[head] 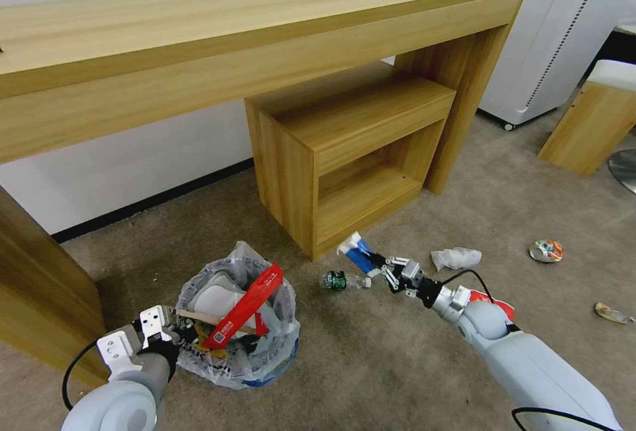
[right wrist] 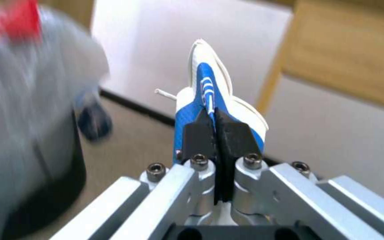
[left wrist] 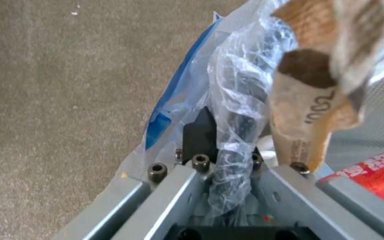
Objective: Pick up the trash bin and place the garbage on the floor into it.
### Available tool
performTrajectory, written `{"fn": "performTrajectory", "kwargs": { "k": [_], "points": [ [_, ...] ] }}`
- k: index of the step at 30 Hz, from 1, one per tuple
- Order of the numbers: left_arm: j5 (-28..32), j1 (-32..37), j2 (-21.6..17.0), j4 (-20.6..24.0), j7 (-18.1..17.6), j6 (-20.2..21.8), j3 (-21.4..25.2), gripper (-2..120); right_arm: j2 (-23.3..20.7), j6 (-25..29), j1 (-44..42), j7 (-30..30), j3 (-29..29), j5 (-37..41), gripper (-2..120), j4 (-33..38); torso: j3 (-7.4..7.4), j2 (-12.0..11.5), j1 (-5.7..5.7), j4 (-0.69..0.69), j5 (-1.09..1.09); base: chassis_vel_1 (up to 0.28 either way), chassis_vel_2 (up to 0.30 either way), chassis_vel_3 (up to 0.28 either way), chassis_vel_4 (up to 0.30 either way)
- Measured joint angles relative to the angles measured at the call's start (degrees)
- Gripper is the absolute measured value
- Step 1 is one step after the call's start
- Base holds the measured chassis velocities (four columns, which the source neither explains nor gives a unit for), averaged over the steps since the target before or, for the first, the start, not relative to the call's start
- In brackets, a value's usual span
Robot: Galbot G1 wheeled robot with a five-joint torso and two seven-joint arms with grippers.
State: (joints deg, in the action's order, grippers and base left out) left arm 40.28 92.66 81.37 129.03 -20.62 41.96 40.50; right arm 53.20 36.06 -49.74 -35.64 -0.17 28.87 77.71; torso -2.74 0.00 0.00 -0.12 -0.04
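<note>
The right gripper [head: 392,271] is pinching the flattened blue-white cup [head: 356,253] between its 2 black pads [right wrist: 199,131], jaws pressed nearly together on the crushed rim, and is carrying it well above the floor [head: 397,351]. The trash bin [head: 238,322] is sitting off to that gripper's left, with the tiny bottle [head: 342,280] lying between them, almost under the cup. The left gripper [head: 173,333] is clamping the bin's near rim through the crinkly bag [left wrist: 227,100], closed on rim and plastic together. The likeliest trouble is the cup slipping, because the hold is thin and on squashed paper. The bin is also packed high: 1 red wrapper [head: 245,305] and 1 folded piece of brown printed paper are lying across the mouth above what looks like a white slipper [head: 215,295], so the cup may land on them and slide off. The bag could also pull loose under the left gripper's pinch. On the carpet beyond the right gripper I am counting 1 white tissue [head: 456,258], 1 crushed can [head: 546,250] and 1 brownish scrap [head: 613,313] farther to its right, and 1 red-white paper cup [head: 498,303] peeking out beside its forearm.
</note>
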Motion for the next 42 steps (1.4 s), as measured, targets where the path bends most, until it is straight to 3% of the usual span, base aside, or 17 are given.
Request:
{"fn": "performTrajectory", "kwargs": {
  "k": [18, 24, 27, 42],
  "points": [
    [-1.74, -0.1, 0.66, -0.55, 0.54, 0.02, -0.94, 0, -3.81, -5.05, 5.59, 0.76, -9.31, 8.42, 0, 21.87, 0.0, 0.0, 0.0, 0.0, -0.01, 0.0, 0.0, 0.0, 0.0],
    [-1.51, -0.18, 0.66, -0.48, 0.53, 0.09, -0.72, 0, -4.73, -6.2, 8.38, 1.28, -13.88, 9.65, 0, 24.38, 0.0, 0.0, 0.0, 0.0, -0.01, 0.0, 0.0, 0.0, 0.0],
    [-1.41, -0.29, 0.77, -0.33, 0.46, 0.11, -0.64, 0, -5.78, -6.7, 11.66, 1.78, -19.17, 10.99, 0, 25.66, 0.0, 0.0, 0.0, 0.0, -0.01, 0.0, 0.0, 0.0, 0.0],
    [-1.23, 0.13, 1.29, 0.92, 0.3, 0.19, -0.14, 0, -6.79, -7.34, 17.5, 1.78, -33.0, 11.08, 0, 26.21, 0.0, 0.0, 0.0, 0.0, 0.0, 0.0, 0.0, 0.0, 0.0]
  ]
}}
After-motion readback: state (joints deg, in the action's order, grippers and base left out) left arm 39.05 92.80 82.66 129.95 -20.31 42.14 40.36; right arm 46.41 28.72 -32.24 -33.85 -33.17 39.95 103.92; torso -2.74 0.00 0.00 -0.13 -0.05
